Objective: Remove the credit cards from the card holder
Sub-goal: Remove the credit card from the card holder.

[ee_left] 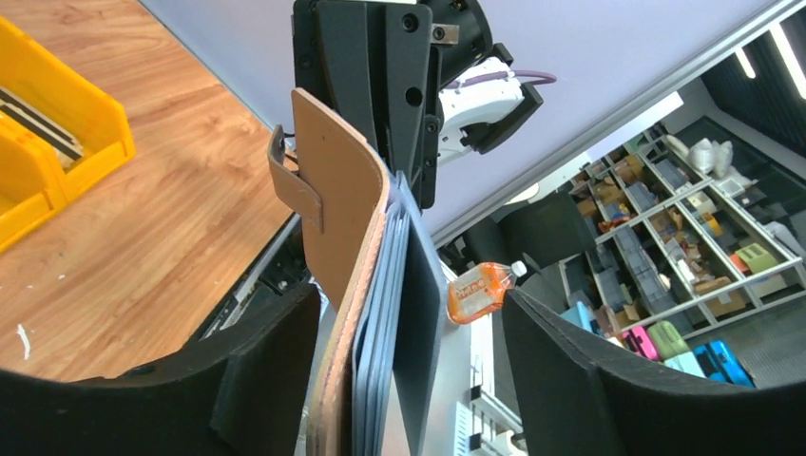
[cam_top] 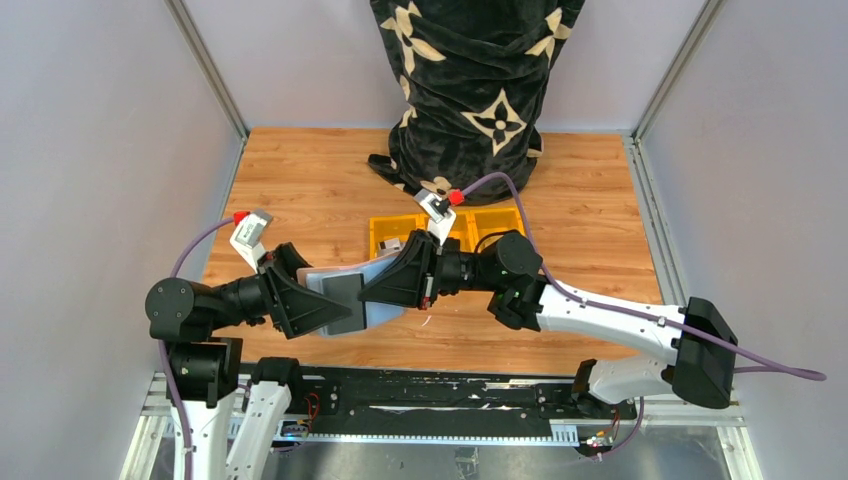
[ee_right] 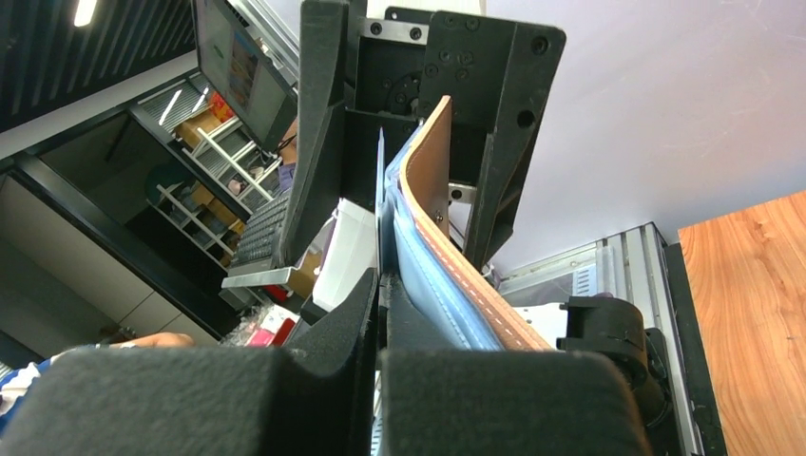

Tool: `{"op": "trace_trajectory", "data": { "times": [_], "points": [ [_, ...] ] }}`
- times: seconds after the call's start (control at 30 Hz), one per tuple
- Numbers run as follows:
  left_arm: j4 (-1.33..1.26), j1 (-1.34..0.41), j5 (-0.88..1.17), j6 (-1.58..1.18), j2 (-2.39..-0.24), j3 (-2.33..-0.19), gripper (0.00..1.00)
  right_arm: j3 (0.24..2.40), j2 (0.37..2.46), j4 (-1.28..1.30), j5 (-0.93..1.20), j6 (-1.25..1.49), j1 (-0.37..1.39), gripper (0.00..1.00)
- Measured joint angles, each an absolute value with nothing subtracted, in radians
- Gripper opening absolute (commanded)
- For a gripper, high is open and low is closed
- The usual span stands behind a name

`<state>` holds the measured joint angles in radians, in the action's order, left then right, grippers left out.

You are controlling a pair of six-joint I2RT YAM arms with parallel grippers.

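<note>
The taupe-brown card holder (ee_left: 337, 195) with its little tab is held up above the table between my two grippers; it also shows in the top view (cam_top: 345, 285) and the right wrist view (ee_right: 432, 180). Blue-grey credit cards (ee_left: 380, 323) stick out of it edge-on. My right gripper (ee_right: 380, 313) is shut on one thin card (ee_right: 380, 218), with the holder's leather curving over its right finger. My left gripper (ee_left: 409, 380) is open, its jaws wide apart around the holder's other end; the holder lies close to its left finger (ee_left: 257, 380).
A yellow three-compartment tray (cam_top: 490, 222) stands on the wooden table behind the grippers, with a small item (cam_top: 392, 243) in its left compartment; it also shows in the left wrist view (ee_left: 57, 142). A black patterned cloth bundle (cam_top: 470, 80) stands at the back. Grey walls close both sides.
</note>
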<state>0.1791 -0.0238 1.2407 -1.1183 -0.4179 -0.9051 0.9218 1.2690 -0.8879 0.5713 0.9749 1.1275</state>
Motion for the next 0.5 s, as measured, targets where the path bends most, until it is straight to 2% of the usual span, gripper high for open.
{"op": "trace_trajectory", "data": {
  "times": [0.3, 0.5],
  "points": [
    [0.159, -0.024, 1.243, -1.157, -0.398, -0.889, 0.34, 0.957, 1.293, -0.874, 0.532, 0.969, 1.131, 0.00],
    [0.158, -0.024, 1.246, -1.160, -0.398, -0.884, 0.22, 0.956, 1.289, -0.893, 0.534, 0.975, 1.133, 0.00]
  ]
}}
